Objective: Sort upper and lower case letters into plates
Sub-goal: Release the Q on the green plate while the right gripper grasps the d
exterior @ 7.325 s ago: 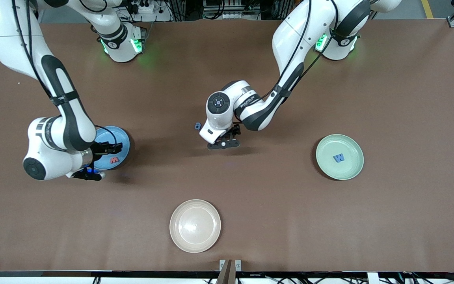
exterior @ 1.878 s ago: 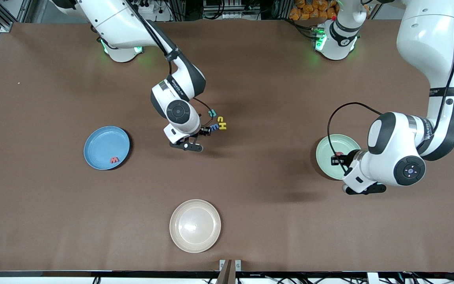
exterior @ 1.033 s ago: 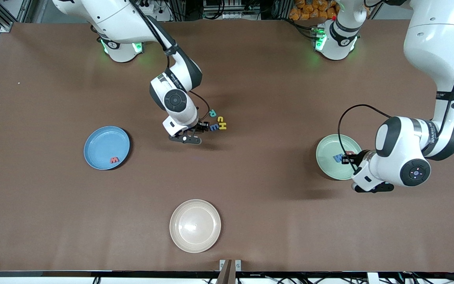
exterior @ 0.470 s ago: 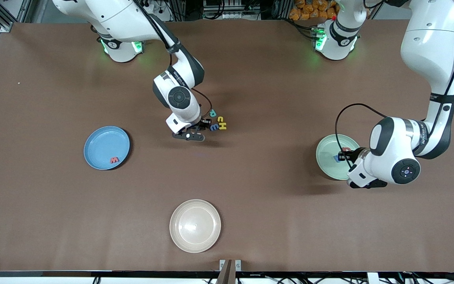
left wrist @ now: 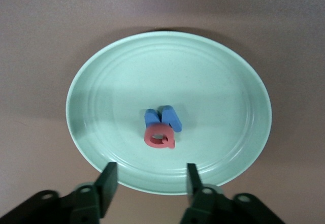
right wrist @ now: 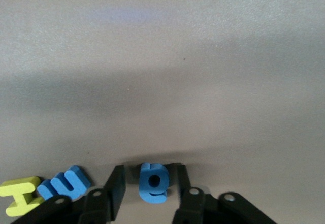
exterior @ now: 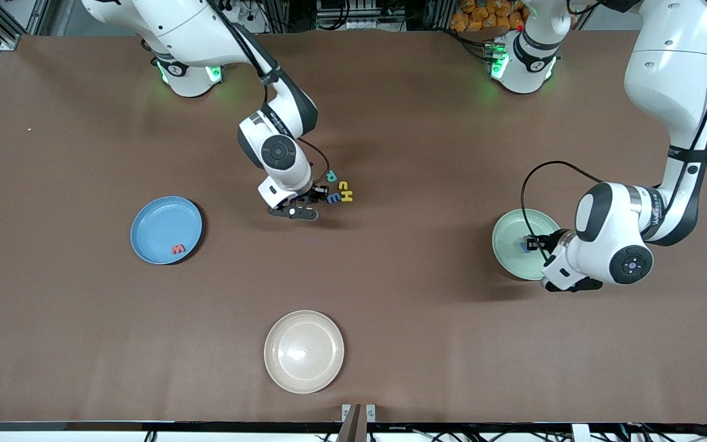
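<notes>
Straddling the light, stiff blue lowercase letter (right wrist: 153, 182), the right gripper (right wrist: 148, 186) stands open, flat edges offering purchase.

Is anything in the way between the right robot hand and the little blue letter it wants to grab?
No. The small blue letter already sits between the right gripper's open fingers, on bare table, with nothing visible blocking it.

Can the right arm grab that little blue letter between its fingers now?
Probably yes. The right gripper is down at the table with the small blue letter between its open fingers. Nothing blocks it; the neighbouring blue letter lies just outside the fingers.
</notes>
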Robot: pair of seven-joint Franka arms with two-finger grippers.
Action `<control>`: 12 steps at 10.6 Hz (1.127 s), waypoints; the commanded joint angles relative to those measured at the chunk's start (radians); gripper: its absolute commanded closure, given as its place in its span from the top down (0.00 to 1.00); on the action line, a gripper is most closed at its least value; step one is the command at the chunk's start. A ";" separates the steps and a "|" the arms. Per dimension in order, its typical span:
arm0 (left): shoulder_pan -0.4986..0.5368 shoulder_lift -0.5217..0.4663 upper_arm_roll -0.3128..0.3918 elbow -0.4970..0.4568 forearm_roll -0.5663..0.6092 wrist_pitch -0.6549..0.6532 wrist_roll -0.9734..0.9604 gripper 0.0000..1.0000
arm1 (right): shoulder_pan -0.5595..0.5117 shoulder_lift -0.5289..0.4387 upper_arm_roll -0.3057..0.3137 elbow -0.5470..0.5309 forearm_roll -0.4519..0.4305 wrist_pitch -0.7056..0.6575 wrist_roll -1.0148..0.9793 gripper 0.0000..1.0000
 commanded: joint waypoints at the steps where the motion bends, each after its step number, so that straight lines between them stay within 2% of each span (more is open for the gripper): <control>1: 0.004 -0.032 -0.010 -0.023 0.015 0.011 0.005 1.00 | 0.008 -0.009 -0.006 -0.019 -0.016 0.017 0.013 0.37; 2: 0.001 -0.043 -0.010 -0.020 0.015 0.009 0.005 1.00 | 0.009 -0.009 -0.006 -0.019 -0.016 0.017 0.013 0.34; 4: -0.024 -0.072 -0.022 -0.020 0.012 0.004 -0.028 1.00 | 0.009 -0.009 -0.006 -0.019 -0.016 0.015 0.013 0.21; 6: -0.032 -0.078 -0.073 -0.020 0.012 0.003 -0.126 1.00 | 0.008 -0.011 -0.006 -0.017 -0.016 0.012 0.023 0.12; 9: -0.032 -0.087 -0.120 -0.019 0.012 0.003 -0.183 1.00 | -0.021 -0.020 -0.006 0.035 -0.013 -0.099 0.031 0.10; 12: -0.047 -0.090 -0.215 -0.019 0.021 0.003 -0.344 1.00 | -0.112 -0.037 -0.004 0.109 -0.010 -0.267 -0.065 0.10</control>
